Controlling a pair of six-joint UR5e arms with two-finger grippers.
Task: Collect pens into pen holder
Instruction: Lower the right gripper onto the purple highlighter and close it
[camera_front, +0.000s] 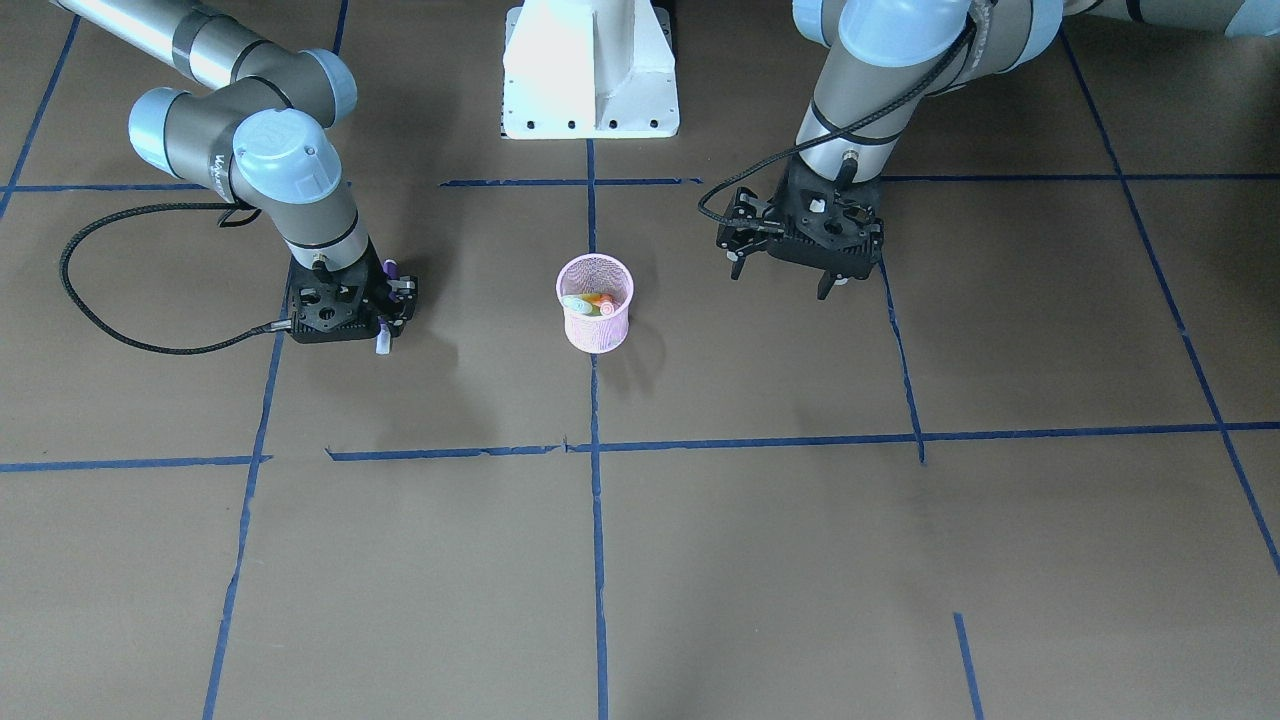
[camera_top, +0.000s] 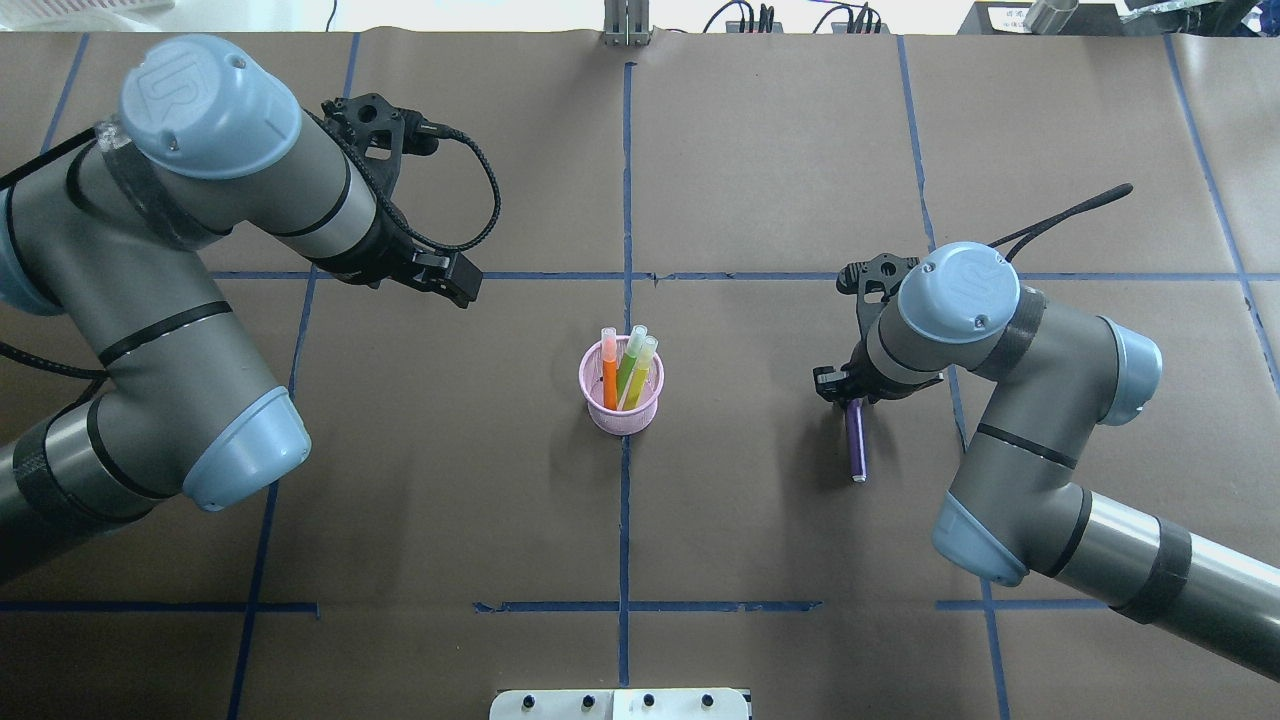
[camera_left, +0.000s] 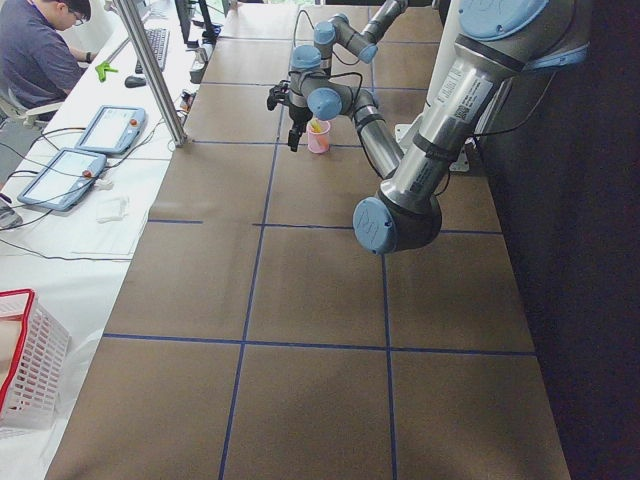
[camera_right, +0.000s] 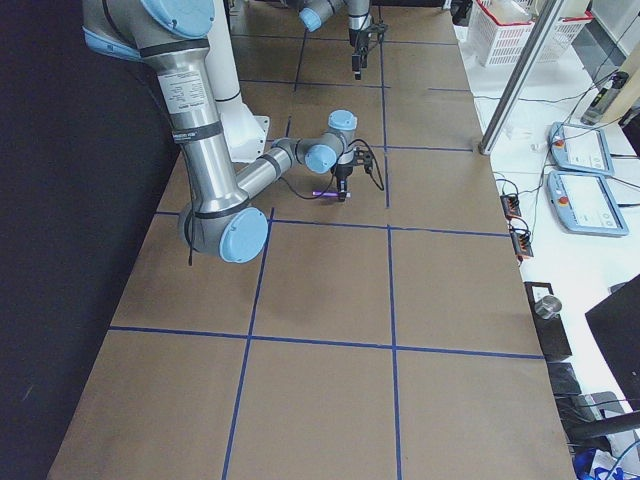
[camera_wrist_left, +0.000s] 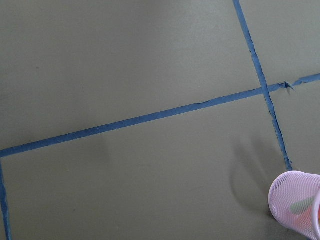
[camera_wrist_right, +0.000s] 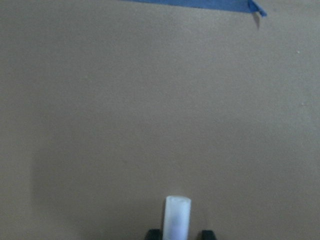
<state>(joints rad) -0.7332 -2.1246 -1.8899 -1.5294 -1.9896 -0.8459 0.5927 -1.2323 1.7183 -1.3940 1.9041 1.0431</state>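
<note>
The pink mesh pen holder (camera_front: 595, 310) (camera_top: 622, 405) stands at the table's middle, with an orange pen (camera_top: 609, 375) and green pens (camera_top: 632, 362) upright inside. It also shows in the left wrist view (camera_wrist_left: 295, 200). The purple pen (camera_top: 855, 445) (camera_front: 389, 268) lies level, low over the table, to the holder's right in the overhead view. My right gripper (camera_top: 850, 395) (camera_front: 385, 322) is closing on the purple pen; its pale cap (camera_wrist_right: 177, 217) shows between the fingers. My left gripper (camera_front: 780, 280) (camera_top: 450, 280) is open and empty, above the table beyond and to the left of the holder.
The white robot base block (camera_front: 590, 70) stands at the table's near edge behind the holder. Blue tape lines (camera_top: 626, 200) grid the brown table. A side bench with tablets (camera_left: 110, 128), an operator (camera_left: 40, 50) and a red-rimmed basket (camera_left: 25, 370) runs along the far side.
</note>
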